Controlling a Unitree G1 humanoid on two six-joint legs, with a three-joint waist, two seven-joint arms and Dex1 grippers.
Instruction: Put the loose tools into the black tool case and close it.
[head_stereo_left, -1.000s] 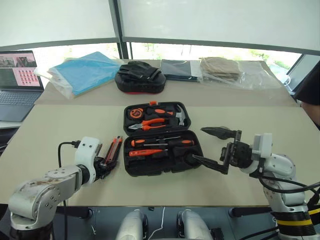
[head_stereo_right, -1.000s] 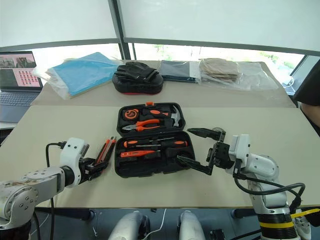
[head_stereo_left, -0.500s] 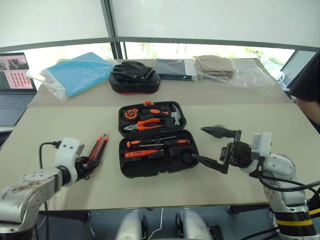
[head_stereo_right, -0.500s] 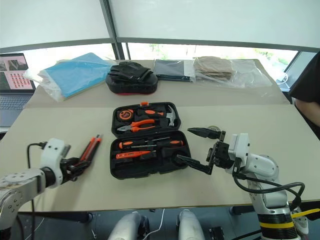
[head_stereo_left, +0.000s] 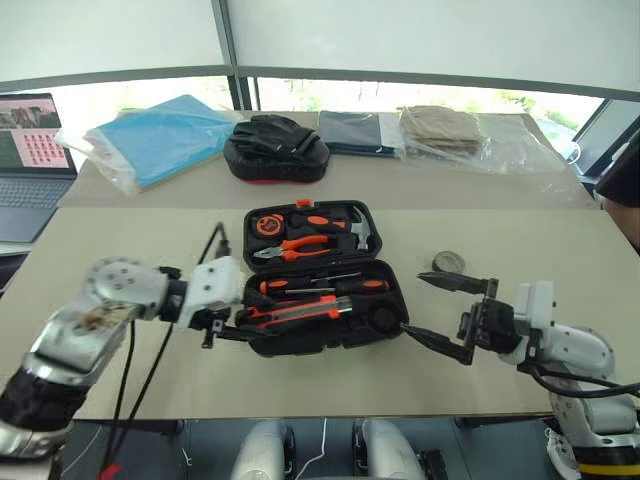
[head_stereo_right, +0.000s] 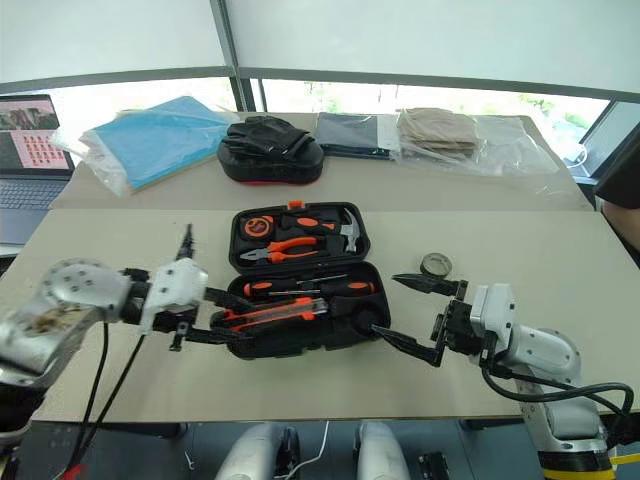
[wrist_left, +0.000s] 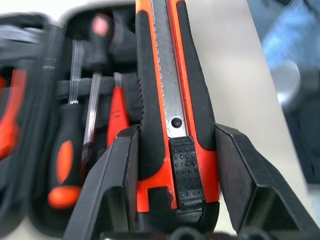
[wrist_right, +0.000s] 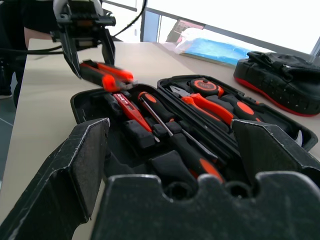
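I have the utility knife (wrist_left: 172, 100) clamped in the left gripper (head_stereo_left: 232, 322), long axis pointing right over the black tool case (head_stereo_left: 385, 310) at frame centre; right gripper (head_stereo_left: 441, 313) gapes empty.

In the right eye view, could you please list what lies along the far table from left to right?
Laptop → blue bag → black mitt → dark folded cloth → tan folded cloth.

the two head views look forward and down from above the table (head_stereo_left: 120, 235), both taking in the open tool case (head_stereo_left: 320, 275). each wrist view looks close along its own fingers at that same case, from opposite ends.
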